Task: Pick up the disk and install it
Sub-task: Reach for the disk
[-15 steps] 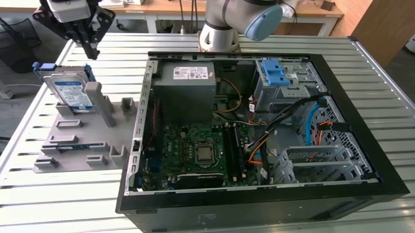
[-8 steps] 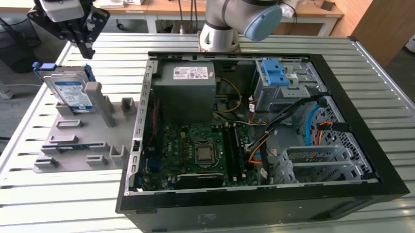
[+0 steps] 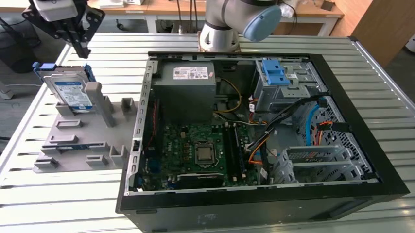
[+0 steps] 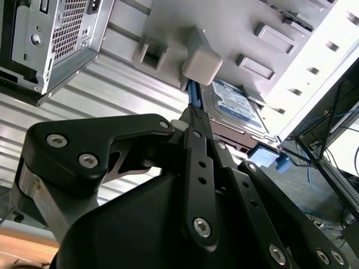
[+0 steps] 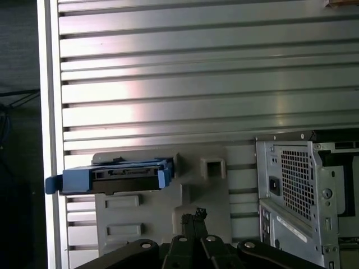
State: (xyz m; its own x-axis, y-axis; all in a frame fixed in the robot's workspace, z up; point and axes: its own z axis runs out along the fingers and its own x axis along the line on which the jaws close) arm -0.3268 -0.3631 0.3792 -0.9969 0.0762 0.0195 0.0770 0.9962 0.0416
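The disk (image 3: pixel 70 90) leans upright in a slot of the grey holder (image 3: pixel 77 141) on the exterior view's left, silver with a white-and-blue label and a blue frame. My gripper (image 3: pixel 82 52) hangs above and just behind it, apart from it, its fingers shut together with nothing between them. In the first wrist view the gripper (image 5: pixel 195 214) points down over the holder (image 5: pixel 213 196), beside the disk's blue edge (image 5: pixel 115 175). In the second wrist view the fingers (image 4: pixel 194 120) reach toward the disk's label (image 4: pixel 233 103).
An open black computer case (image 3: pixel 363 189) lies right of the holder, with a grey power supply (image 3: pixel 188 85), motherboard (image 3: pixel 194 150), loose cables and a drive bay with blue latches (image 3: pixel 275 73). The arm's base (image 3: pixel 220 36) stands behind it on the slatted metal table (image 3: pixel 58 204).
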